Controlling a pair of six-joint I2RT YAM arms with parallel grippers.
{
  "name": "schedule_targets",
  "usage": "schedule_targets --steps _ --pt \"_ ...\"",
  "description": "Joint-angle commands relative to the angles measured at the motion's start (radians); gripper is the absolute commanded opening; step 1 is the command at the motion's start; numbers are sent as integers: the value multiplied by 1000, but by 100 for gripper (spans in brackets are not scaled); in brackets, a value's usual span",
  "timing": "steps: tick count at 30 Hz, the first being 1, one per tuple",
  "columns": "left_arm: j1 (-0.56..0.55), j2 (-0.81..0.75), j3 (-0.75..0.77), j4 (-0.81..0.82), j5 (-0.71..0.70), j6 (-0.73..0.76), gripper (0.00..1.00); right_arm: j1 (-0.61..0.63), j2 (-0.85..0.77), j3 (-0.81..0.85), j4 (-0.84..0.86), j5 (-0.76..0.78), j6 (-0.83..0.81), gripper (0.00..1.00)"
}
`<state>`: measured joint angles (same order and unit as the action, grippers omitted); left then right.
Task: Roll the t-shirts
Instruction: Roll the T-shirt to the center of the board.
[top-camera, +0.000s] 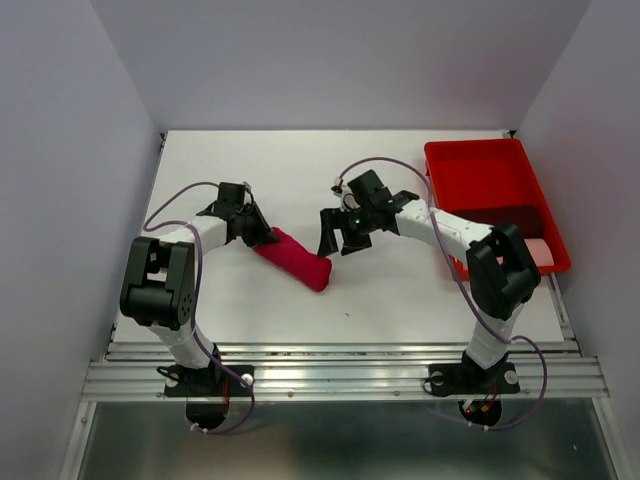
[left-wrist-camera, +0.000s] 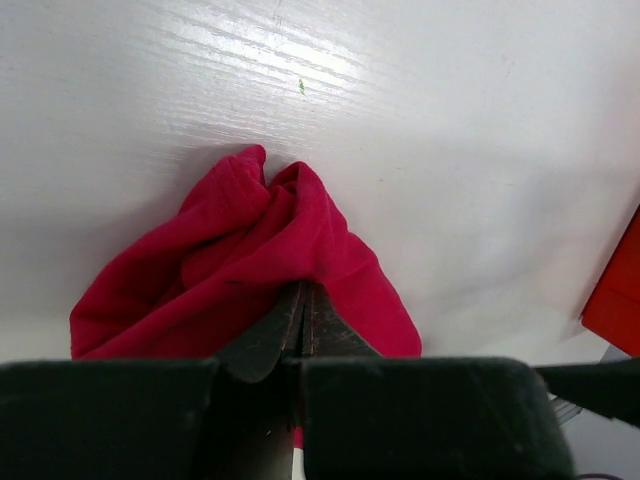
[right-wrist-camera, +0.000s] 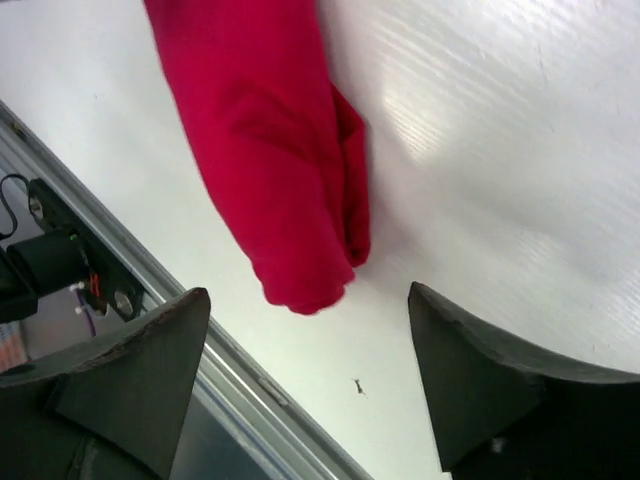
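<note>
Now rolled crimson t-shirt (top-camera: 293, 259) in clenched left tool (top-camera: 260, 235), right tool (top-camera: 338, 247) released just beside.

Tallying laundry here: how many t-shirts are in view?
3. A crimson one lies rolled on the table, pinched by the left gripper; a dark maroon one and a pale pink one lie in the red tray. The right arm may hide more.

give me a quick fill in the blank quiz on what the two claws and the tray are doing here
1. The left claw is ____ on one end of the rolled red shirt.
2. The right claw is ____ and holds nothing.
3. The red tray sits on the ____ side of the table.
Missing words: shut, open, right.
</note>
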<state>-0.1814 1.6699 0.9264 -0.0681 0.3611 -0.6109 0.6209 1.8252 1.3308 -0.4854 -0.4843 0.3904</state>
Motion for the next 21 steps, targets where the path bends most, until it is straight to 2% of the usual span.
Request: schedule_targets --steps 1,3,4,7,14,18,21 --pt "-3 -6 8 11 -19 22 4 86 -46 93 -13 139 25 71" --pt "-3 -6 3 10 -22 22 4 112 -40 123 8 179 51 52" --pt "-3 -6 5 10 -22 22 4 122 -32 131 19 185 62 34" --pt "-1 -4 2 10 -24 19 4 148 15 156 70 179 111 16" --pt "-3 -7 -1 8 -27 17 4 168 131 182 249 154 267 6" --pt "-1 -6 -3 4 -30 20 4 168 175 119 384 196 372 2" --pt "-1 2 -1 1 -30 22 4 177 210 58 415 239 445 1"
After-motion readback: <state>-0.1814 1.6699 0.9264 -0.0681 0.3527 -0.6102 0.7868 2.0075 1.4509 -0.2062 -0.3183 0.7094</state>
